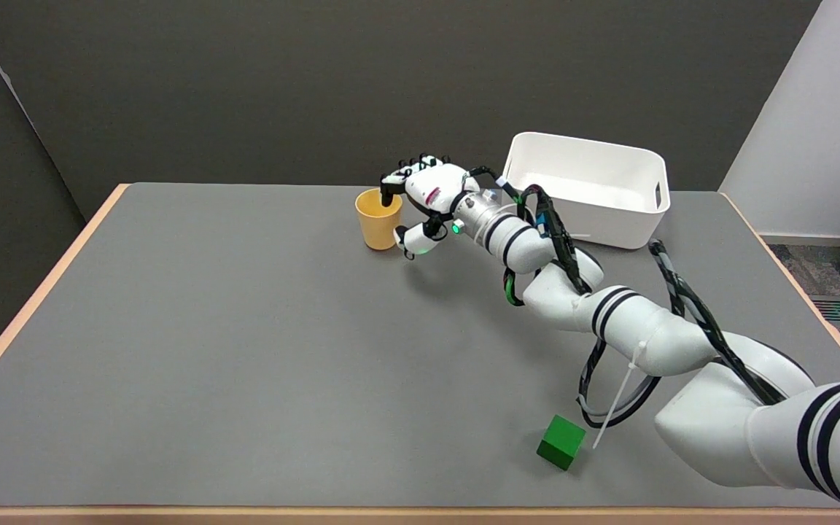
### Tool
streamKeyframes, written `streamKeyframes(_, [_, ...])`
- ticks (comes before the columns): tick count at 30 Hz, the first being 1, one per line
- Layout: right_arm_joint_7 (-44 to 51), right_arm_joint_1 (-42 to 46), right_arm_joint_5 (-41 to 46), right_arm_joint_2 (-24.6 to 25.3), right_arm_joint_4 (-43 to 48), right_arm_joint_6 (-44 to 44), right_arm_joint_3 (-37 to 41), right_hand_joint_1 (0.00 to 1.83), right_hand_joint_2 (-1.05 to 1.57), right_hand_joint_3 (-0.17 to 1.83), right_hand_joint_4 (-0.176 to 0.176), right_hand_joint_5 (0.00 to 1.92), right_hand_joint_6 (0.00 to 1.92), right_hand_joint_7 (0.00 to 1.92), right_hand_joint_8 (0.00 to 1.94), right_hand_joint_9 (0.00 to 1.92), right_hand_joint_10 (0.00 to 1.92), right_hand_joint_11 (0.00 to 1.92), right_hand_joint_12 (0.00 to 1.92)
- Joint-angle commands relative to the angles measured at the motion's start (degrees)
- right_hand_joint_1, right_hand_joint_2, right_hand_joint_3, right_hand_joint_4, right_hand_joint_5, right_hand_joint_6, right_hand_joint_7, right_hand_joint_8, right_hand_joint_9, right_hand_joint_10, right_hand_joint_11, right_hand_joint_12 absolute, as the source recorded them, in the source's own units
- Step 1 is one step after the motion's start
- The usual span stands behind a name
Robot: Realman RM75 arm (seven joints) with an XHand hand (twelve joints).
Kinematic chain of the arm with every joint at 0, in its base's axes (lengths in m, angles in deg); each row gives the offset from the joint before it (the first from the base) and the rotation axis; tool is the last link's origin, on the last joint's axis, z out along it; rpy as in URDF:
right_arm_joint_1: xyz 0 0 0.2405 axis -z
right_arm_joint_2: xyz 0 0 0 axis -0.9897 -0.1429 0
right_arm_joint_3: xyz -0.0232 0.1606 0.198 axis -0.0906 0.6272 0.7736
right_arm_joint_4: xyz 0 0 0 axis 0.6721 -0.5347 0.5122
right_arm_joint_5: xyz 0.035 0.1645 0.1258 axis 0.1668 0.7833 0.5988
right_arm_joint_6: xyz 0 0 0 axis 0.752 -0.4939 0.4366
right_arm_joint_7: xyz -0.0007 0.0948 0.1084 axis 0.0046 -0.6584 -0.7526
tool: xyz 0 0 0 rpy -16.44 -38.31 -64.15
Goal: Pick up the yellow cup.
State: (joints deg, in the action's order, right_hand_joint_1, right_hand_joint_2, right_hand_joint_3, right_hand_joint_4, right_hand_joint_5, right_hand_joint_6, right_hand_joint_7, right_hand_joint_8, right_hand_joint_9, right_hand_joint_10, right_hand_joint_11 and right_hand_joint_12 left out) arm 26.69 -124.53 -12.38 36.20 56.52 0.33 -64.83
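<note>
Yellow cup (378,218) stands upright at table's (172,350) far side. Right hand (420,200) is at its right flank, fingertip over rim, thumb low against wall; firm grip not evident. Best next: close squarely on wall, avoid tipping, lift straight.

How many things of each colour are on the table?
Yellow: 1, the cup
Green: 1, the block
White: 1, the bin
Total: 3
</note>
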Motion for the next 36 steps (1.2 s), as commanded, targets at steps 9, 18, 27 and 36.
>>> streamKeyframes(9, [-0.08, -2.52, 0.08, 2.74, -5.24, -0.04, -4.43, 0.73, 0.76, 0.96, 0.176, 0.31, 0.99, 0.24, 0.30, 0.22, 0.60, 0.07, 1.07])
streamKeyframes(18, [0.00, -3.25, 0.08, 3.76, -6.81, 1.79, -4.43, 0.76, 1.21, 0.32, 0.176, 0.54, 1.68, 0.25, 0.36, 0.20, 0.63, 0.04, 1.05])
streamKeyframes(27, [2.28, -2.85, 0.08, 3.63, -6.25, 2.56, -3.90, 0.84, 1.12, 0.46, 0.120, 0.61, 1.64, 0.35, 0.45, 0.23, 0.62, 0.04, 1.02])
streamKeyframes(36, [7.33, -1.85, 0.40, 2.35, -2.93, 4.20, 0.61, 0.85, 1.11, 0.47, 0.106, 0.62, 1.64, 0.39, 0.50, 0.25, 0.63, 0.06, 1.03])
